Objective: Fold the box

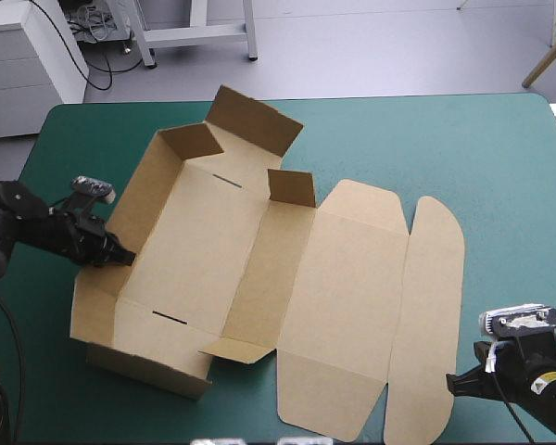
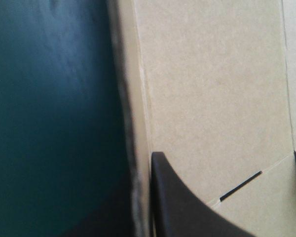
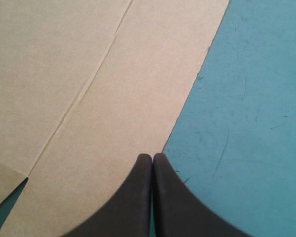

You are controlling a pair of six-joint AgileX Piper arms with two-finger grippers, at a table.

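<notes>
On the teal-green cover [image 1: 463,139], left jaws pinch the box [image 1: 196,250] wall; right jaws closed beside it.

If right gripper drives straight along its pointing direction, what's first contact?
Probably the box, its curved outer flap: the right gripper, shut, points at that flap's edge. Height unclear; it might skim over.

- One box [image 1: 259,278] is counted, a single brown sheet.
- One teal-green table [image 1: 500,158] is counted under it.
- Two grippers are counted: the left gripper [image 1: 122,257] at the box's left wall and the right gripper [image 3: 152,157] at the box's near right edge.
- Two slots are counted in the box's floor: a far slot [image 1: 228,181] and a near slot [image 1: 170,317].
- Two small upright tabs are counted at the far end: a left tab [image 1: 190,141] and a right tab [image 1: 292,187].
</notes>
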